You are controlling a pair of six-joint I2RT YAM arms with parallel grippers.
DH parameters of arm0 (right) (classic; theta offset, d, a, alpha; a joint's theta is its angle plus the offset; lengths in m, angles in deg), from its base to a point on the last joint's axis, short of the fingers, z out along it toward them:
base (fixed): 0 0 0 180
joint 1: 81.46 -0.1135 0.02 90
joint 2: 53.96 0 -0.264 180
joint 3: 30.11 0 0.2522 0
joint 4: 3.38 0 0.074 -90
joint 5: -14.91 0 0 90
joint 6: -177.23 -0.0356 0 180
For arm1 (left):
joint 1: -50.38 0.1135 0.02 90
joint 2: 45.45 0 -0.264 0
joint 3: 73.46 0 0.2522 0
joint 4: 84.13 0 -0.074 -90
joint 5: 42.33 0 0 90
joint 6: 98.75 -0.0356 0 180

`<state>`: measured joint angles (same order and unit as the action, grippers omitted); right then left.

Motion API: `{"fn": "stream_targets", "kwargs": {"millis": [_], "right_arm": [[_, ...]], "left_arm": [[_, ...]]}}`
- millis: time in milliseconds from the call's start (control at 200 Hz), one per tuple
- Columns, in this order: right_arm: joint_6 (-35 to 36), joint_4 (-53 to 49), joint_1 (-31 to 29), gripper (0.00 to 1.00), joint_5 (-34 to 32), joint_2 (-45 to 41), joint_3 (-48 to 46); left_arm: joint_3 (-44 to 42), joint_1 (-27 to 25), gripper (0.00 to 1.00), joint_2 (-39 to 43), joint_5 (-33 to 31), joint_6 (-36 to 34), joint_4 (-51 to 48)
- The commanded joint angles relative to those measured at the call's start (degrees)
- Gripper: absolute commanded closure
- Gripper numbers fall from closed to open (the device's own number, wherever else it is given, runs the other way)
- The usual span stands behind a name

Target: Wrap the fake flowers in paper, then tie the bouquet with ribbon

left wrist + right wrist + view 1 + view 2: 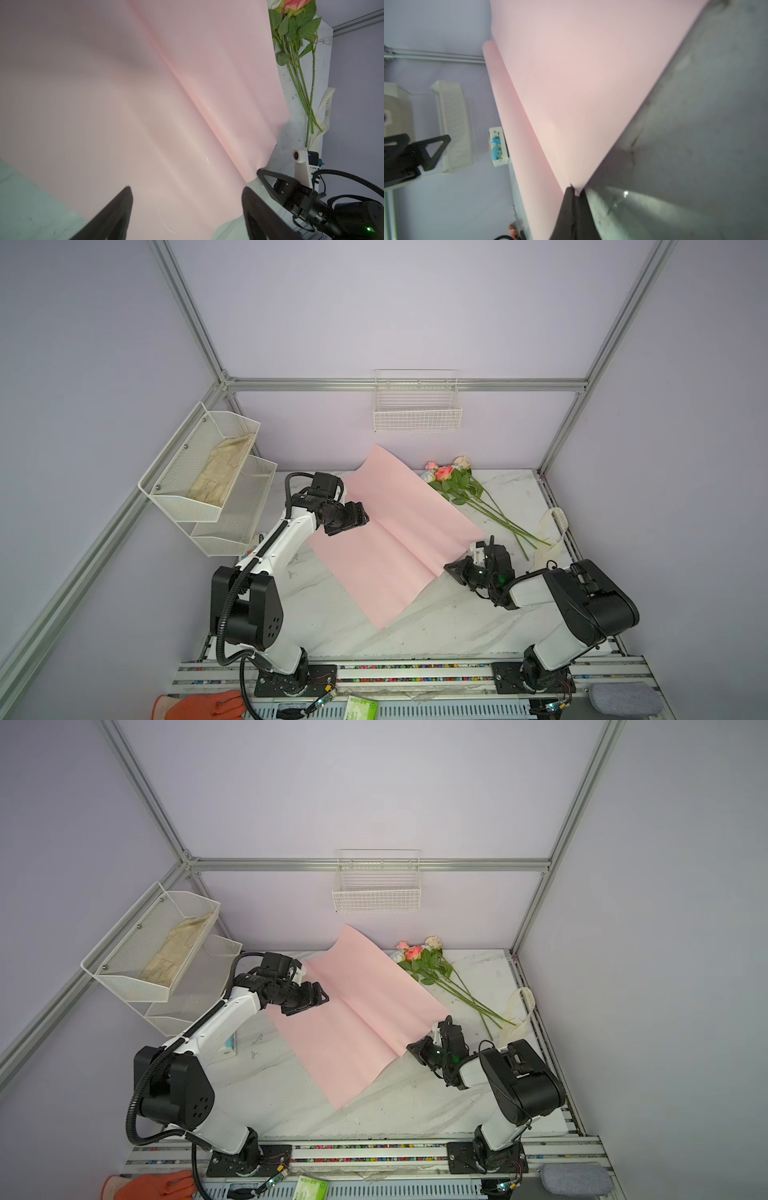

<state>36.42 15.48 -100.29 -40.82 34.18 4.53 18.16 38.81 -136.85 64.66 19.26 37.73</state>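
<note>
Wide open along the front strip of the table (415, 630), easy pass there. Blocked mid-table by the pink sheet (399, 531), cramped far right by flowers (459, 485) plus ribbon (561, 517), hemmed left by the mesh shelf (187, 508).

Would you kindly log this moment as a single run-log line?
right gripper shut on pink paper sheet corner | left gripper open above sheet | bouquet of fake flowers lying untied | cream ribbon at stem ends
</note>
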Motion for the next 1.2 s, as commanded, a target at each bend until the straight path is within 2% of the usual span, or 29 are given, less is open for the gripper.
{"fn": "stream_targets", "kwargs": {"millis": [0, 85, 190, 290, 375, 535, 770, 965, 1095, 1125, 1175, 1195], "right_arm": [[10.6, -19.1, 0.3, 1.00, 2.4, -7.6, 2.6], [13.4, -26.7, 1.0, 1.00, 3.6, -11.0, 4.1], [14.5, -30.2, 1.6, 1.00, 3.0, -9.8, 4.8], [14.6, -29.5, 2.1, 1.00, -2.3, -7.0, 4.7], [11.5, -25.5, 2.4, 1.00, -7.8, -6.6, 4.4], [8.3, -23.7, 2.6, 1.00, -15.9, -11.0, 4.3], [7.1, -25.5, 3.0, 1.00, -16.2, -12.4, 1.7], [2.5, -28.4, 3.0, 1.00, -21.0, -21.4, -1.7], [3.2, -25.7, 3.0, 1.00, -15.4, -20.1, -2.2], [3.3, -26.5, 3.0, 0.93, -14.3, -19.1, -1.4], [4.2, -29.8, 3.0, 0.73, -14.7, -18.5, 0.6], [4.9, -31.6, 3.0, 0.69, -15.6, -18.6, 1.6]], "left_arm": [[-2.4, 0.5, 0.19, 2.0, -0.7, -0.6, -0.5], [-2.1, 0.6, 0.19, 1.5, -0.6, -0.7, -0.7], [-1.4, 0.6, 0.19, 0.5, 0.4, -0.8, -0.7], [-1.2, 0.6, 0.19, -0.7, 2.1, -0.7, -0.4], [-1.6, 0.6, 0.19, -2.2, 3.1, -0.5, 0.2], [-1.9, 0.2, 0.21, -6.5, 6.3, 0.5, 3.1], [2.0, -1.2, 0.25, -13.8, 6.9, 3.1, 6.3], [1.0, -3.4, 0.28, -17.2, 3.2, 4.3, 6.6], [-1.5, -3.7, 0.31, -19.2, 4.2, 4.8, 9.5], [-1.7, -3.8, 0.31, -19.4, 3.5, 4.6, 9.0], [-2.7, -3.8, 0.32, -19.1, 1.9, 4.7, 8.4], [-3.3, -3.8, 0.33, -18.8, 1.4, 4.6, 8.4]]}}
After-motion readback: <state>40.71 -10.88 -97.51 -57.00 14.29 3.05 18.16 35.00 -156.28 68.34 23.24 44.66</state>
